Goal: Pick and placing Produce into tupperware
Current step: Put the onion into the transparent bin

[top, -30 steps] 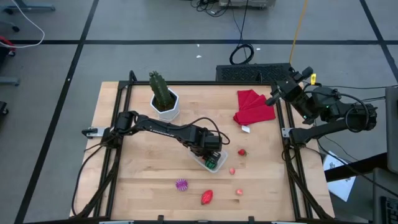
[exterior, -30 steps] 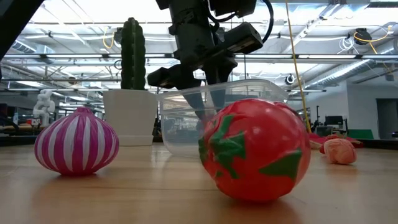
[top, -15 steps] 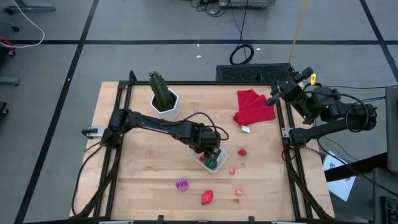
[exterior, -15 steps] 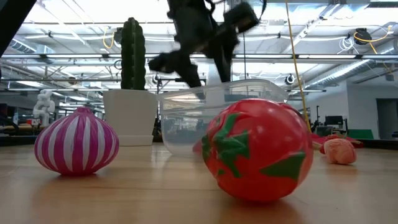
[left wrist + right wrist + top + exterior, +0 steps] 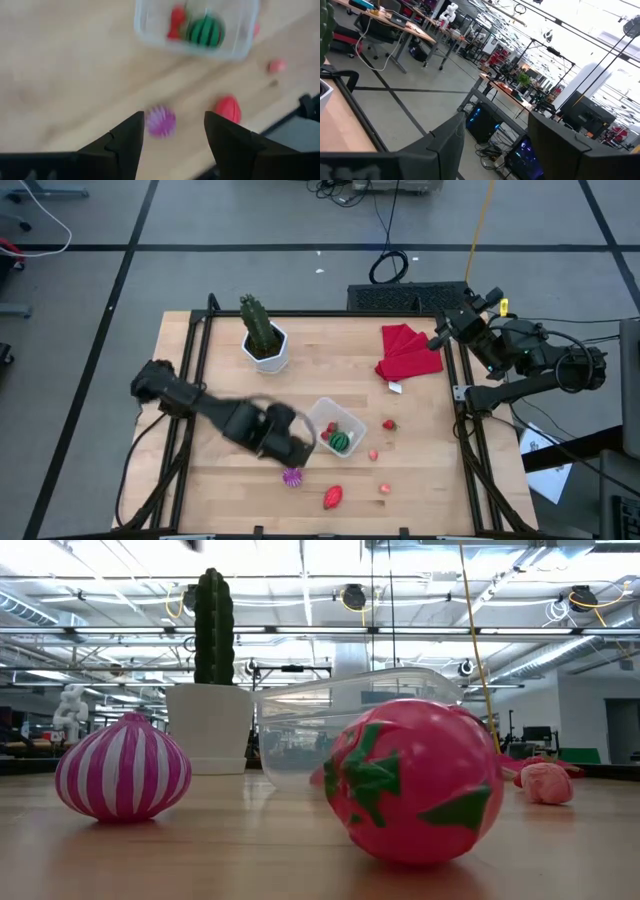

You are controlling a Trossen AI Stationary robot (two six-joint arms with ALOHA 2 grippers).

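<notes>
The clear tupperware (image 5: 335, 429) stands on the table's middle with the green striped melon (image 5: 342, 441) and a red piece (image 5: 331, 428) inside. The purple ridged piece (image 5: 292, 477) lies nearer the near edge, a big red piece (image 5: 333, 498) beside it. Small berries (image 5: 373, 454) (image 5: 385, 489) (image 5: 389, 424) lie to the right. My left gripper (image 5: 288, 452) hangs open above the table, left of the tupperware. In the left wrist view the purple piece (image 5: 161, 121) shows between its spread fingers (image 5: 175, 119). My right gripper (image 5: 470, 320) is open and waits past the table's right edge.
A cactus (image 5: 256, 323) in a white pot (image 5: 268, 352) stands near the far edge. A red cloth (image 5: 407, 350) lies at the far right. In the low view the purple piece (image 5: 122, 767) and the red piece (image 5: 415, 783) sit in front of the tupperware (image 5: 350, 720).
My left gripper has risen out of the tupperware and swung fast toward the table's near left, ending above the wood close to the purple piece. It has left the low view. The melon and the red piece stay in the tupperware.
</notes>
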